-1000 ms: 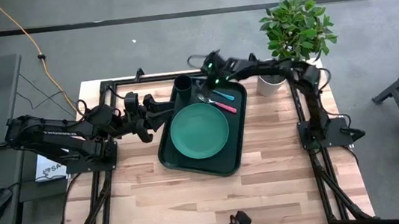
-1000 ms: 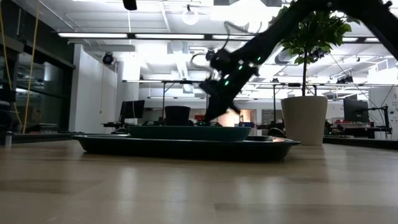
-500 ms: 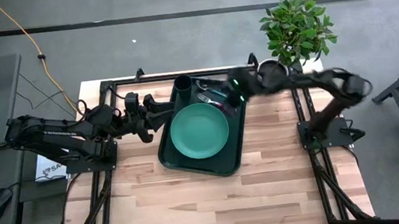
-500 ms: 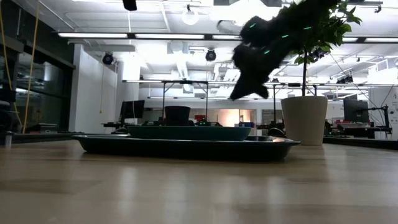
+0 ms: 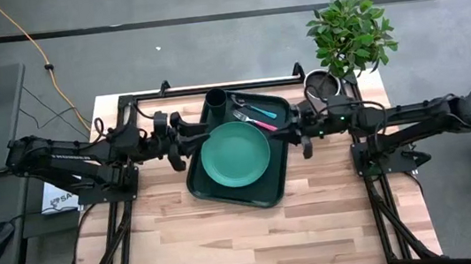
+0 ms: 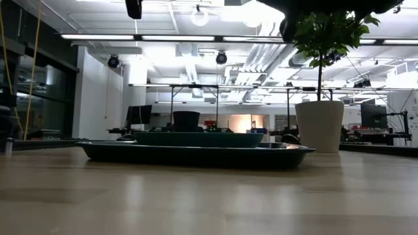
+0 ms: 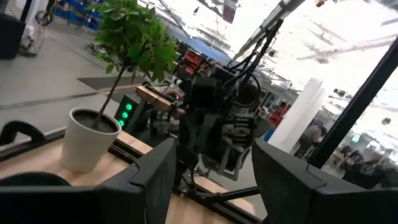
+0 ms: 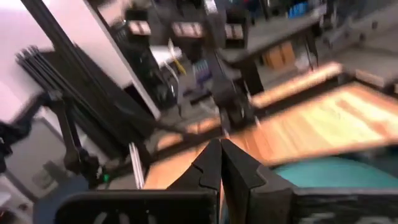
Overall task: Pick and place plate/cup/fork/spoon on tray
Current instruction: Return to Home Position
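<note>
On the tray [image 5: 256, 194], the plate [image 5: 234, 153] is laid centrally; cup [image 5: 216, 99], spoon [image 5: 262, 111] and fork [image 5: 264, 125] are ranged along one short edge. The left gripper [image 5: 189, 141] is held at the tray's left edge, fingers spread; the right gripper [image 5: 298, 132] opposite, fingers pressed together.

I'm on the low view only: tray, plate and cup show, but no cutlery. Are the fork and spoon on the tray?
Observer: Yes. From above, the fork and spoon lie side by side on the tray, between the plate and the corner nearest the plant pot.
Operator: Where's the right gripper?
Observer: The right gripper is above the tray's right edge, fingers shut on nothing.
Operator: And the left?
Observer: The left gripper sits at the tray's left edge, fingers open.
</note>
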